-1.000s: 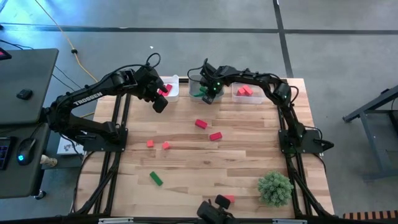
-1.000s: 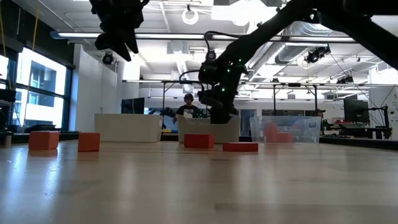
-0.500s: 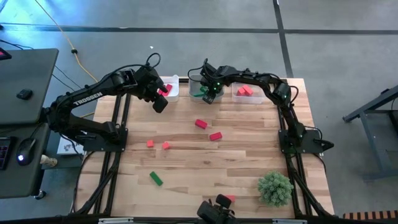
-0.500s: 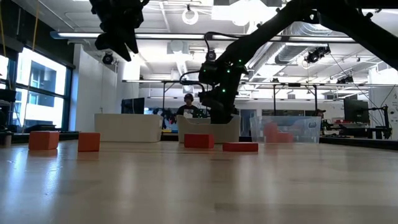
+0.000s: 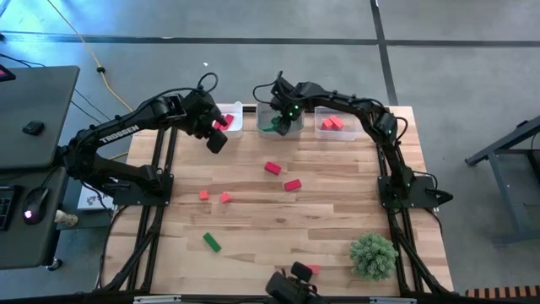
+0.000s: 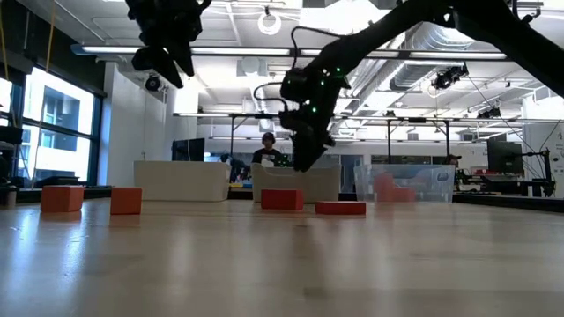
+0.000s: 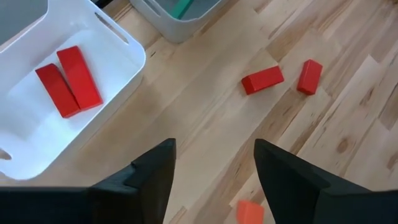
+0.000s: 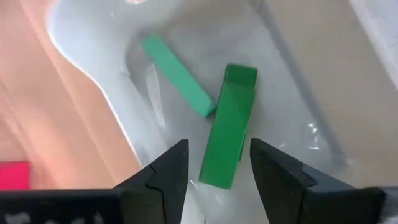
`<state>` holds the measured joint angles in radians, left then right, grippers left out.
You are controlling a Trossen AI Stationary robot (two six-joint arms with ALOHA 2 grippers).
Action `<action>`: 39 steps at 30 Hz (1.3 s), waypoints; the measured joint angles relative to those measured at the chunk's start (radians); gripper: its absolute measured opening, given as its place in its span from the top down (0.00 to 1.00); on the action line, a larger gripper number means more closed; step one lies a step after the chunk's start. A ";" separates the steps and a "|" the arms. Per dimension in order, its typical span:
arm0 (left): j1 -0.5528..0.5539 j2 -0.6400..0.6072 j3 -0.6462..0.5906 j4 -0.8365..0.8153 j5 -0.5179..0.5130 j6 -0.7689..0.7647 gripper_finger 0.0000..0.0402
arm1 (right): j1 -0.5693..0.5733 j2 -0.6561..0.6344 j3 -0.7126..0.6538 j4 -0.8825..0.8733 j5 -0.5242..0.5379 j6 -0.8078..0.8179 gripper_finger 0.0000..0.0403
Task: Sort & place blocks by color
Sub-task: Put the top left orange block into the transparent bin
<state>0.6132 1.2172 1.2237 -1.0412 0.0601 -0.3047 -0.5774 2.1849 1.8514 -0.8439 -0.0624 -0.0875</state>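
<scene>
Left of the plant (image 5: 373, 256) a green block (image 5: 211, 242) is lying on the table (image 5: 337, 211), red blocks (image 5: 281, 176) sitting beyond — farther still, the right pincer (image 5: 283, 123) is hovering open over the middle bin (image 5: 272, 118), the left pincer (image 5: 216, 135) gaping empty beside it.

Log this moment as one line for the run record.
right gripper: open, over middle bin, two green blocks inside | left gripper: open, empty, beside left bin | loose blocks on table
</scene>
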 joint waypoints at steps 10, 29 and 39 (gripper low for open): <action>-0.045 0.000 0.000 -0.156 0.014 -0.047 0.45 | 0.000 0.000 0.193 -0.101 -0.021 -0.018 0.60; -0.415 0.000 0.000 -0.241 -0.107 -0.084 0.46 | 0.005 -0.001 0.472 -0.300 -0.020 0.048 0.60; -0.581 0.000 -0.094 -0.240 -0.154 -0.164 0.46 | 0.071 -0.006 0.504 -0.396 -0.019 0.115 0.60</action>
<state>0.0321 1.2167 1.1298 -1.2812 -0.0940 -0.4689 -0.5064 2.1789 2.3558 -1.2395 -0.0816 0.0274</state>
